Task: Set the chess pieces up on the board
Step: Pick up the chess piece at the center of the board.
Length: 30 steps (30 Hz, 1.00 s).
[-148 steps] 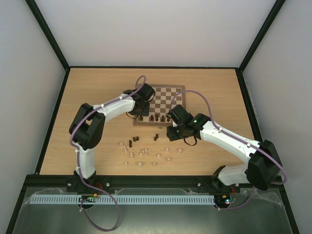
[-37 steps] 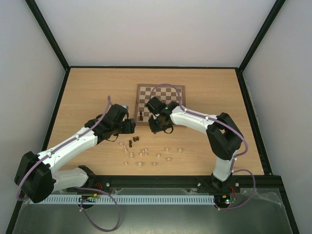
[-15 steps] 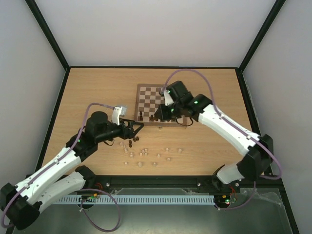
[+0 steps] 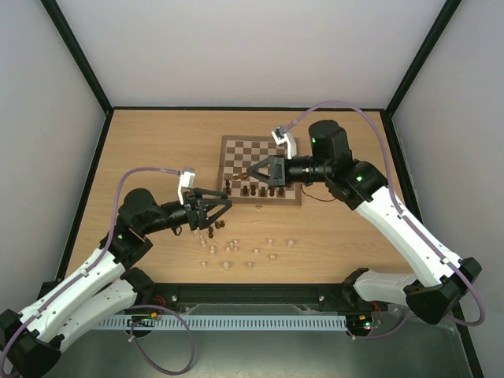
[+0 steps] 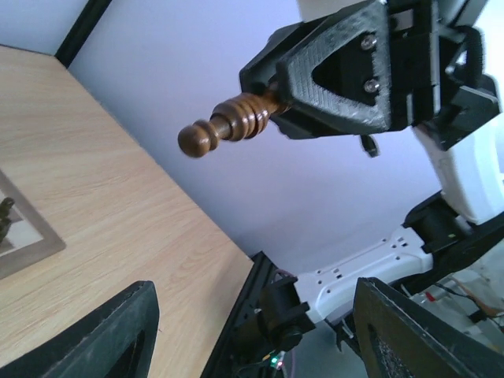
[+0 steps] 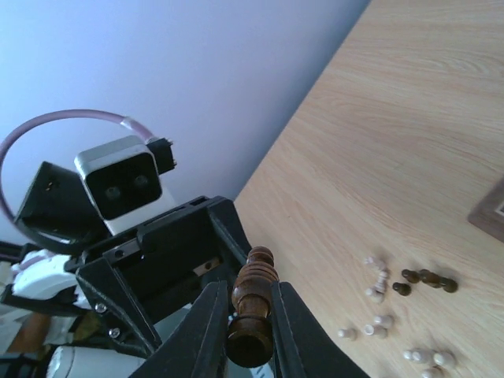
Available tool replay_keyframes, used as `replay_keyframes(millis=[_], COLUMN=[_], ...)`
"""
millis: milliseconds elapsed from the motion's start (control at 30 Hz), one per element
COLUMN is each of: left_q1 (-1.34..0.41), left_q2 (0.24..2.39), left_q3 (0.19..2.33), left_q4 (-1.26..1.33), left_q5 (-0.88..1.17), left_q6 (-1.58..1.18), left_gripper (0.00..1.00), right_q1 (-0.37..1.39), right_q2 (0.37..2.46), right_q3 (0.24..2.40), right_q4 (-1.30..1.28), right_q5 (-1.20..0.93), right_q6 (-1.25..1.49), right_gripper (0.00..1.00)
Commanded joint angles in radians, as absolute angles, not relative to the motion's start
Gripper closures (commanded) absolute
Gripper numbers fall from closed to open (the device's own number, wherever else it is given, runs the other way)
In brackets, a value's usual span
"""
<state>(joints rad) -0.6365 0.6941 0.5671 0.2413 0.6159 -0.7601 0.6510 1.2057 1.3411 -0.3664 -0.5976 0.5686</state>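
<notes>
Right jaws pinch a dark brown turned wooden chessman [image 6: 252, 305] mid-air, my left jaws wide, empty; a slip could topple standing dark men [image 4: 250, 190] on the checkered wooden board [image 4: 236, 150]

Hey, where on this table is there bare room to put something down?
Bare table left of the board, up to the far edge, and right of the loose pieces. Crowded: the strip in front of the board, and its near row.

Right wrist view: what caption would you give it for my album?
Right tool pinching a dark chess piece, facing the open left tool, loose pieces scattered on the table below.
</notes>
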Motion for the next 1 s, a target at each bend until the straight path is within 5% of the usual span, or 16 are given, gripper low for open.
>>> replay_keyframes(millis=[0,967], left_q1=[-0.628,-0.555], left_q2=[0.678,0.749], left_q3=[0.562,0.528], left_q4=[0.376,0.597], left_q5=[0.682,0.754], left_q6=[-0.836,-1.01], left_gripper=[0.3,0.41], right_q1=[0.625,0.624], right_q2=[1.188,1.163], right_q3=[1.291,1.168], right_q4=[-0.268,-0.085], right_q5=[-0.784,-0.965], right_q6=[0.643,0.771], right_gripper=[0.87,0.86])
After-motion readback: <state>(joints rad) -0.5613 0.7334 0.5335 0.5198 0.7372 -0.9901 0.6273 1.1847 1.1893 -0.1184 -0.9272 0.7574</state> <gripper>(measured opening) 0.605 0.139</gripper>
